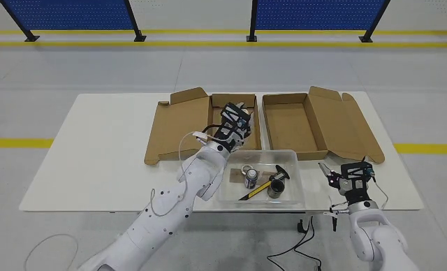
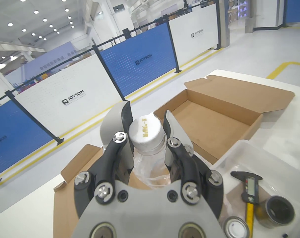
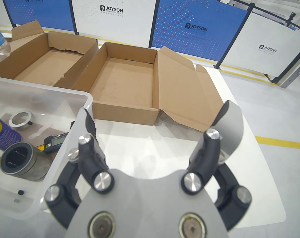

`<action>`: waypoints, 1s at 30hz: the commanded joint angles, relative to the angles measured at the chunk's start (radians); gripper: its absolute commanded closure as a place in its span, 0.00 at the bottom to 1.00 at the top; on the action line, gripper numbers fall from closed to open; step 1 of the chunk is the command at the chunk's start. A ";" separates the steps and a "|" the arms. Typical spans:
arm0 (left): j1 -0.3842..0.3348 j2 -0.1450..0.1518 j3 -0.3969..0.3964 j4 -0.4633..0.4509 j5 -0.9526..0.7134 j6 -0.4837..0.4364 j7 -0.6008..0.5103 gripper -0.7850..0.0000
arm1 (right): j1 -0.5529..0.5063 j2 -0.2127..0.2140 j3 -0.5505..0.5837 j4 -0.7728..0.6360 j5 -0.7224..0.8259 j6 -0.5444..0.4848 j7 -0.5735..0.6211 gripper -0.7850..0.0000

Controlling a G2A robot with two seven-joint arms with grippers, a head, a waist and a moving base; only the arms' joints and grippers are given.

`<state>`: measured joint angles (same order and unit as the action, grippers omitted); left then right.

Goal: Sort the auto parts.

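Left wrist view: bottle (image 2: pixel 145 132) gripped at the stiff cap!
We judge it light, crushable; left gripper (image 2: pixel 147 118) pinches it, right gripper (image 3: pixel 156 111) gapes empty, four o'clock.

The bottle (image 2: pixel 145 133) is mostly hidden behind the left gripper (image 2: pixel 147 118); just cap and neck show. The spray can (image 3: pixel 0 132) is cut off by the frame edge.

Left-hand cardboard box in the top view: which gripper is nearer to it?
Left. The left gripper, shut on a plastic bottle, is above that box; the right gripper is open, on the far side of the clear bin from it.
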<state>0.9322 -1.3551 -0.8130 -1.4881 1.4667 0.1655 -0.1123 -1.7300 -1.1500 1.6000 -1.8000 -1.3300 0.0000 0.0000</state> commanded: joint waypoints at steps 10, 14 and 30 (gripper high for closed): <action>-0.111 -0.086 0.108 0.257 0.024 0.148 0.116 1.00 | 0.000 0.000 0.000 0.000 0.000 0.000 0.000 0.00; -0.143 -0.116 0.133 0.346 0.027 0.182 0.120 1.00 | 0.000 0.000 0.000 0.000 0.000 0.000 0.000 0.00; -0.225 -0.200 0.151 0.658 0.024 0.207 0.185 1.00 | 0.000 0.000 0.000 0.000 0.000 0.000 0.000 0.00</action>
<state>0.7110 -1.5519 -0.6664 -0.8457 1.4814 0.3791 0.0673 -1.7300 -1.1500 1.6000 -1.8000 -1.3300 0.0000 0.0000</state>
